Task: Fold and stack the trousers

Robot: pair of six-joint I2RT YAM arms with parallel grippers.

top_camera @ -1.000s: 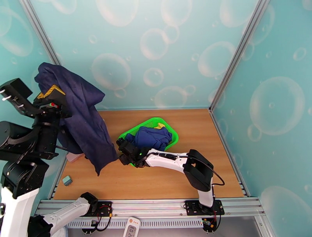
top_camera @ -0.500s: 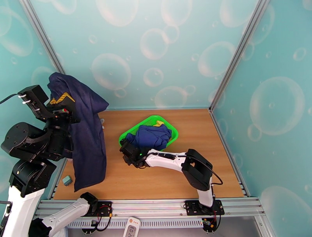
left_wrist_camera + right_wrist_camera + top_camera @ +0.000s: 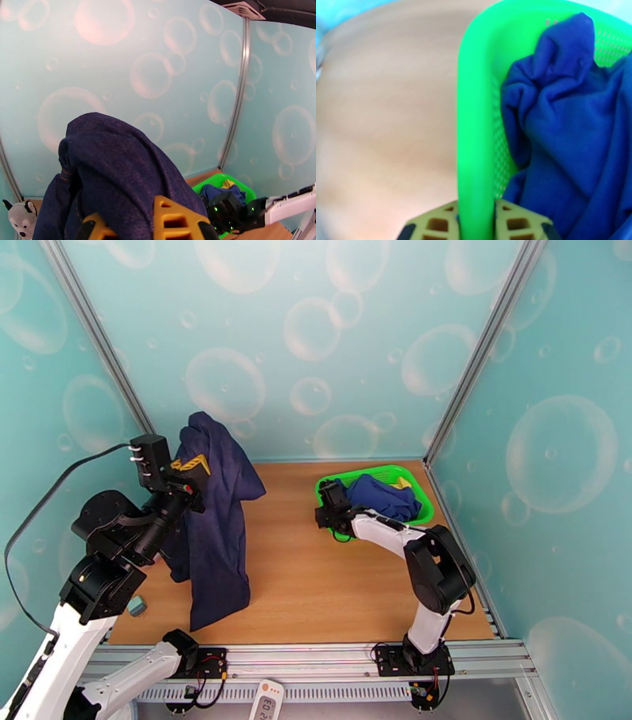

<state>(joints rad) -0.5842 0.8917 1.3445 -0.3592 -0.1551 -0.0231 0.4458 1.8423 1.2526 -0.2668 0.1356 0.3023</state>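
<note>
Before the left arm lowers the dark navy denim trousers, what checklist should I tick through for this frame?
1. Left gripper shut on the dark navy denim trousers: ok, the cloth hangs from it.
2. Trousers spread flat for folding: not ok, they hang bunched.
3. Trouser hem off the wooden table: cannot tell.
4. Right gripper clamped on the rim of the green plastic basket: ok.
5. Basket, holding the royal-blue garment, apart from the trousers: ok, it sits at the table's far right corner.
</note>
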